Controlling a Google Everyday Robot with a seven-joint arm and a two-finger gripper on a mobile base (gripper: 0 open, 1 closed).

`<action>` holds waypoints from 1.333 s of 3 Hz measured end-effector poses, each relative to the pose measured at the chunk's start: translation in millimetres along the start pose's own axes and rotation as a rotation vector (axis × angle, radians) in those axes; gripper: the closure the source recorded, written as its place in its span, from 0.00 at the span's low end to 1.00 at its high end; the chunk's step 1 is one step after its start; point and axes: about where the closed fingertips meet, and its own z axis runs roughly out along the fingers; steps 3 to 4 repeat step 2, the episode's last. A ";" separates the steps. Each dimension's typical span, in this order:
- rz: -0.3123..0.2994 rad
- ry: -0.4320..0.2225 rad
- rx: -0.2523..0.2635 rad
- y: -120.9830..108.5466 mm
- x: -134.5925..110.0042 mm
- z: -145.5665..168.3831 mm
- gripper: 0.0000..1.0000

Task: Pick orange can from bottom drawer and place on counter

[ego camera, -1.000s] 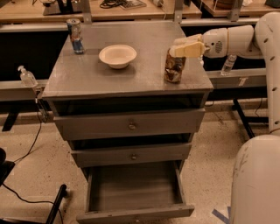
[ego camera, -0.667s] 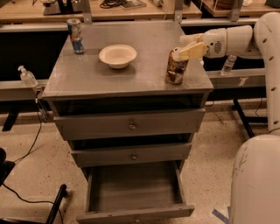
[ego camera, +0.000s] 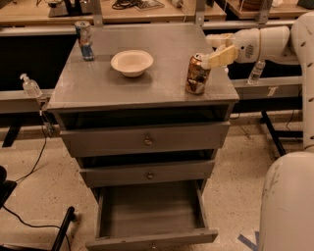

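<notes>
On counter [ego camera: 167,41] front-right corner: orange can [ego camera: 197,74], upright, close to the front and right edges. Orange-brown body, dark mottled print, silver lid. I cannot read any writing or brand on it.

My gripper [ego camera: 210,50] sits just right of the can's top, coming in from the right over the counter edge. It looks released: two cream fingers [ego camera: 222,56] spread apart, and the nearer one's tip is at or touching the lid rim. The can stands on its own base, not lifted.

Slim blue, red and silver can [ego camera: 84,40] stands upright at the back-left corner; label not legible. Shallow round cream bowl [ego camera: 132,62] sits mid-counter, well apart from both cans. A bare stretch of scuffed, slightly shiny grey top lies between the bowl and the orange can, with more behind the can.

Bottom drawer [ego camera: 147,208] is pulled fully out toward the camera, plain grey floor and low side walls showing. The two drawers above are shut, each with a small round knob [ego camera: 147,141].

Clear pump bottle [ego camera: 30,86] stands on the rail left of the cabinet. Plastic water bottle [ego camera: 256,72] is on the right, below my arm. Light wooden tabletops [ego camera: 162,12] run along the back. Speckled floor lies around the cabinet, with a dark cable [ego camera: 22,223] at left.
</notes>
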 end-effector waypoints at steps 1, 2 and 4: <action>-0.132 -0.060 0.043 2.3 -24.4 -36.0 0.00; -0.161 -0.069 0.051 2.2 -28.2 -40.1 0.00; -0.161 -0.069 0.051 2.2 -28.2 -40.1 0.00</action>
